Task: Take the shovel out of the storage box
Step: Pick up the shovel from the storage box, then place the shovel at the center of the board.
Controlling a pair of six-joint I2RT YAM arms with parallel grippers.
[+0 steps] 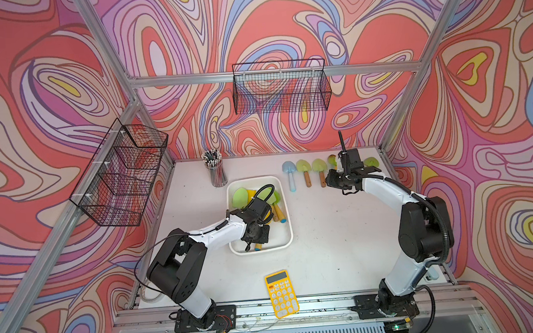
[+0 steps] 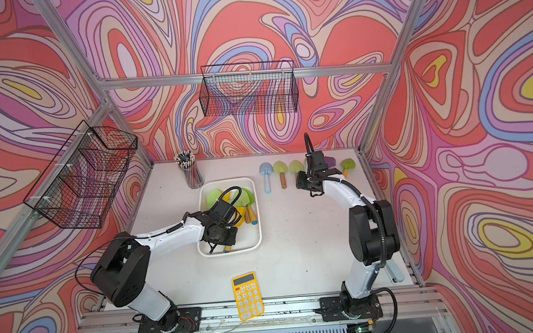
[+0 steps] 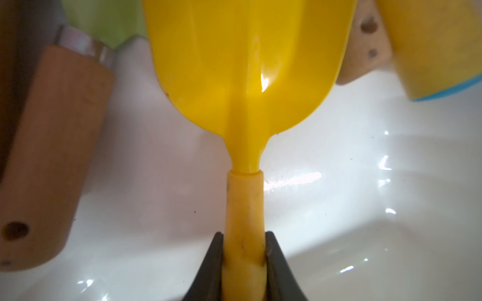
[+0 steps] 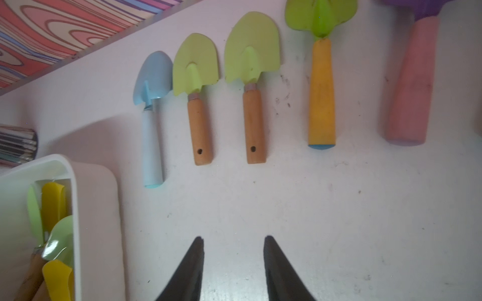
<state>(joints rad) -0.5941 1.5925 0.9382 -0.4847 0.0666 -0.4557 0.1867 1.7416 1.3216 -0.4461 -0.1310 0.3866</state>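
The shovel (image 3: pixel 245 65), a yellow one, is being held inside the box (image 1: pixel 273 248), its blade lying among other handles (a wooden handle (image 3: pixel 52 156) on one side, a blue-tipped handle (image 3: pixel 430 52) on the other). The left gripper (image 3: pixel 243 234) is pinching its shaft: the two dark fingers (image 3: pixel 208 268) are pressing against either side, close together. Whether the shovel is touching the box floor I cannot tell. The right gripper (image 4: pixel 234 238) is hovering over the table (image 4: pixel 339 208), its fingers (image 4: pixel 187 273) standing apart and gripping nothing, near a row of shovels (image 4: pixel 253 52) lying side by side outside the box.
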